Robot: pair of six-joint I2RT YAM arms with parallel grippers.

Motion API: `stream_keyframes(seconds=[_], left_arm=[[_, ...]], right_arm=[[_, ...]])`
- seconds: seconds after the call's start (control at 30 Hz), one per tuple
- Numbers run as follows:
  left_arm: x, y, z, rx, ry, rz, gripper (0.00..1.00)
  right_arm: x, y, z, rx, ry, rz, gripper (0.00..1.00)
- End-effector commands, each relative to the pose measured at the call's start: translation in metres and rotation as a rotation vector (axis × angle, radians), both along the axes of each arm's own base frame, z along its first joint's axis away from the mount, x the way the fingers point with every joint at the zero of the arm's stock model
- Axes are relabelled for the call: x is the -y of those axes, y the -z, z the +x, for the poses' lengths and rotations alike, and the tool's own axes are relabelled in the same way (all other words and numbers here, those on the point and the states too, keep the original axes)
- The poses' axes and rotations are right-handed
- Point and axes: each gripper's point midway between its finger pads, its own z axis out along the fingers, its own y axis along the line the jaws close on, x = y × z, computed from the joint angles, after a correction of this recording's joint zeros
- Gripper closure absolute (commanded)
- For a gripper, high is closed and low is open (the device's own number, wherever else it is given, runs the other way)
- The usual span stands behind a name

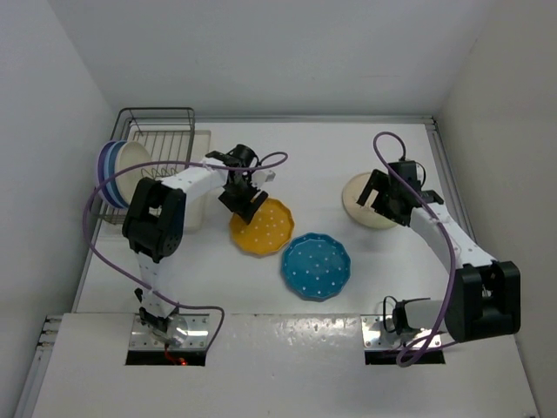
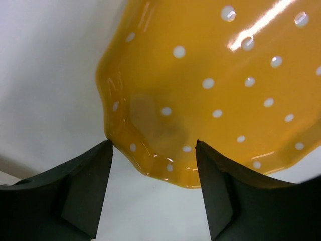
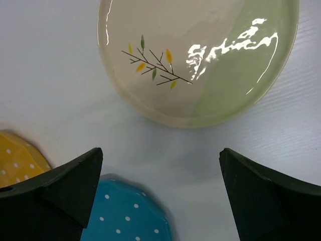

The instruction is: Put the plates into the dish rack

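Observation:
The dark wire dish rack [image 1: 161,131] stands at the far left. Plates with light blue and lavender rims [image 1: 106,171] stand on edge in its left side. The yellow dotted plate [image 1: 263,228] lies left of centre and fills the left wrist view [image 2: 215,85]. My left gripper [image 1: 246,200] [image 2: 153,143] is open, with the plate's near rim between its fingertips. The teal dotted plate [image 1: 316,266] [image 3: 125,216] lies in the middle. The cream and green sprig plate [image 1: 361,209] [image 3: 195,60] lies at the right. My right gripper [image 1: 376,193] [image 3: 160,150] hovers open beside it, holding nothing.
A flat cream tray [image 1: 198,178] lies under and beside the rack, partly hidden by my left arm. White walls close in on the left, back and right. The table's raised edge runs along the right behind the cream plate.

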Motion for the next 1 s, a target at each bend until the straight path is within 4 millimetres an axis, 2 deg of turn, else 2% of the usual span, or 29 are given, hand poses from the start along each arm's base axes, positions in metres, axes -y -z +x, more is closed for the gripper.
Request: stream_keyframes(seconds=[0.0, 0.1, 0.23, 0.27, 0.33, 0.37, 0.4, 0.43, 0.5, 0.57, 0.63, 0.67, 0.7, 0.73, 0.77, 0.8, 0.87, 0.93, 0.97], left_arm=[[-0.008, 0.012, 0.013, -0.004, -0.075, -0.011, 0.31], [-0.023, 0.036, 0.009, -0.075, -0.124, 0.001, 0.36], [-0.032, 0.05, 0.002, -0.128, -0.144, 0.007, 0.48], [-0.035, 0.05, 0.004, -0.128, -0.153, 0.007, 0.58], [-0.037, 0.053, 0.003, -0.133, -0.155, 0.018, 0.71], [-0.039, 0.053, 0.004, -0.129, -0.157, 0.028, 0.86], [-0.039, 0.051, 0.007, -0.119, -0.168, 0.032, 0.94], [-0.04, 0.052, 0.007, -0.115, -0.17, 0.04, 1.0], [-0.045, 0.045, 0.013, -0.1, -0.193, 0.041, 1.0], [-0.044, 0.026, 0.03, -0.047, -0.202, 0.019, 1.0], [-0.041, -0.001, 0.038, 0.003, -0.211, -0.004, 1.0], [-0.042, -0.021, 0.055, 0.069, -0.224, -0.017, 1.0], [-0.043, -0.037, 0.061, 0.107, -0.228, -0.02, 1.0], [-0.043, -0.063, 0.067, 0.166, -0.233, -0.032, 1.0], [-0.044, -0.09, 0.082, 0.249, -0.234, -0.038, 1.0], [-0.04, -0.108, 0.084, 0.288, -0.229, -0.041, 1.0], [-0.037, -0.158, 0.092, 0.417, -0.219, -0.046, 1.0], [-0.034, -0.182, 0.089, 0.466, -0.196, -0.05, 1.0], [-0.031, -0.201, 0.093, 0.506, -0.194, -0.078, 1.0]], right_arm=[[0.007, -0.013, 0.004, 0.064, 0.029, -0.024, 0.01], [0.007, -0.019, 0.008, 0.089, 0.031, -0.027, 0.01], [0.006, -0.023, 0.012, 0.104, 0.032, -0.024, 0.01], [0.005, -0.022, 0.012, 0.1, 0.035, -0.018, 0.01], [0.004, -0.021, 0.013, 0.103, 0.035, -0.008, 0.01], [0.005, -0.021, 0.014, 0.105, 0.042, -0.004, 0.01], [0.004, -0.021, 0.014, 0.101, 0.037, -0.004, 0.01], [0.003, -0.023, 0.015, 0.11, 0.035, -0.002, 0.01], [0.002, -0.022, 0.015, 0.107, 0.033, 0.0, 0.01], [0.003, -0.022, 0.016, 0.107, 0.037, -0.001, 0.01], [0.003, -0.024, 0.018, 0.118, 0.035, 0.0, 0.01], [0.002, -0.027, 0.02, 0.125, 0.036, 0.005, 0.02], [0.001, -0.028, 0.021, 0.13, 0.029, 0.007, 0.02], [0.001, -0.031, 0.023, 0.14, 0.029, 0.008, 0.02], [0.0, -0.031, 0.024, 0.139, 0.024, 0.012, 0.02], [-0.002, -0.032, 0.026, 0.145, 0.021, 0.018, 0.02], [-0.003, -0.034, 0.028, 0.15, 0.017, 0.023, 0.02], [-0.008, -0.039, 0.032, 0.163, 0.001, 0.03, 0.03], [-0.008, -0.04, 0.033, 0.163, 0.003, 0.03, 0.03]])
